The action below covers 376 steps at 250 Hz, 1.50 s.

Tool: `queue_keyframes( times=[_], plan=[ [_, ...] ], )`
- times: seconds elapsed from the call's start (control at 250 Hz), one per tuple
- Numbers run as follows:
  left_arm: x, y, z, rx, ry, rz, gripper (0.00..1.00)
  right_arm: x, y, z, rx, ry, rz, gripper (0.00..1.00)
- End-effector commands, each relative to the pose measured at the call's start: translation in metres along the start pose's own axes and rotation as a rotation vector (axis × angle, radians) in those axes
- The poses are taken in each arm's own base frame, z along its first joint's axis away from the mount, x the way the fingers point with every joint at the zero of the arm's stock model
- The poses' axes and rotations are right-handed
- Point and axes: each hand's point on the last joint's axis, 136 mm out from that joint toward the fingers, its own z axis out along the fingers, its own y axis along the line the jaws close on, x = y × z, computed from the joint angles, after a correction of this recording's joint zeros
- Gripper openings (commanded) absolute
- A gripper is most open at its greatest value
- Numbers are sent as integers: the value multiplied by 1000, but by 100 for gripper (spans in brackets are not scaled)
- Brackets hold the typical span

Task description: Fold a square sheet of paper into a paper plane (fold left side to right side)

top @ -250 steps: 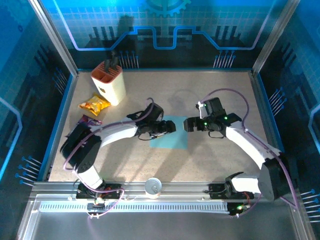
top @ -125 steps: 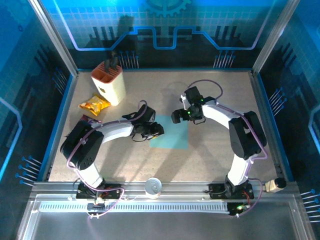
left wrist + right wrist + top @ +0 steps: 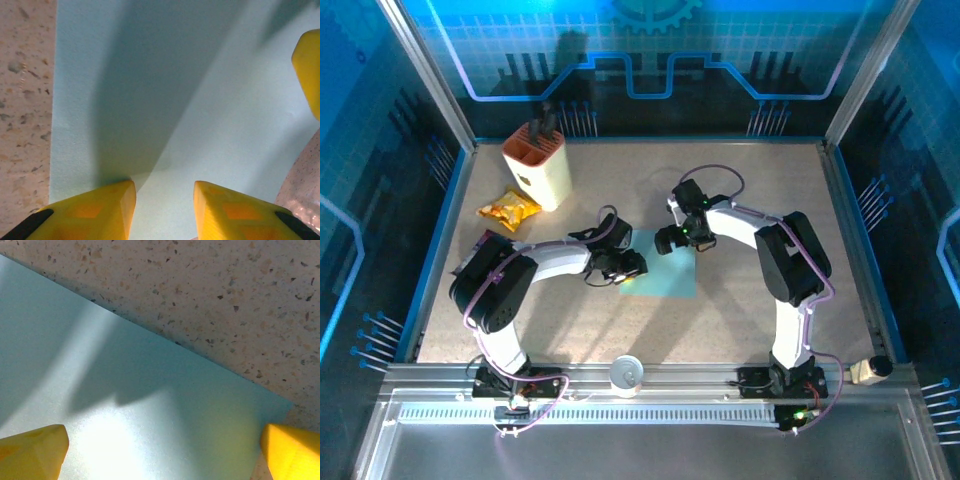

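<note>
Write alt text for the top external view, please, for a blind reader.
A light-blue square sheet of paper lies flat on the table, the left gripper near its left edge, the right gripper near its far edge. A knife block and yellow snack packet sit far left.

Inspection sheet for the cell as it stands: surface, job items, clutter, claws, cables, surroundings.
Surface: speckled tabletop, no spills seen.
Job's things: light-blue sheet lies flat and unfolded, mid-table.
Clutter: knife block, yellow packet and purple packet at far left; white round object at near rail.
Claws: left claw low over the sheet near its left edge, fingers narrowly apart; right claw wide open over the sheet's far edge.
Cables: purple cables loop along the arms, off the sheet.
Surroundings: blue-lit walls, metal frame posts.
</note>
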Motion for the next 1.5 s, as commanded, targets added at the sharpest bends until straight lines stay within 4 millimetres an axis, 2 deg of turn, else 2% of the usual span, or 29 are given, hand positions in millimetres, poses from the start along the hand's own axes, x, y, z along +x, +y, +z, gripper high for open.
queue_keyframes(
  times=[0.0, 0.208, 0.352, 0.647, 0.851, 0.975, 1.111, 1.227, 1.367, 1.498],
  plan=[
    [15, 25, 13, -62, 44, -51, 40, 27, 11, 11, -11, 95, -21, 100],
    [14, 24, 12, -65, 32, -45, 40, 30, 26, -3, -24, 96, -51, 96],
    [13, 21, 10, -50, 26, -43, 40, 33, 35, -11, -21, 102, -72, 87],
    [8, 7, -4, 1, -8, -34, 42, 34, 46, -28, -84, 80, -76, 46],
    [-3, -4, -28, 55, -64, -20, 47, 37, 57, -49, -203, 39, -62, 21],
    [-14, -5, -51, 110, -118, -22, 53, 37, 62, -67, -293, 5, -43, 17],
    [-27, -5, -80, 212, -185, -4, 63, 32, 62, -98, -402, -58, -14, 17],
    [-36, -9, -110, 324, -254, 26, 69, 27, 61, -137, -518, -146, 2, 16],
    [-39, -24, -143, 437, -326, 139, 80, 27, 66, -188, -658, -248, -16, 16],
    [-33, -52, -173, 607, -341, 257, 83, 37, 79, -230, -763, -299, -79, 16]
  ],
)
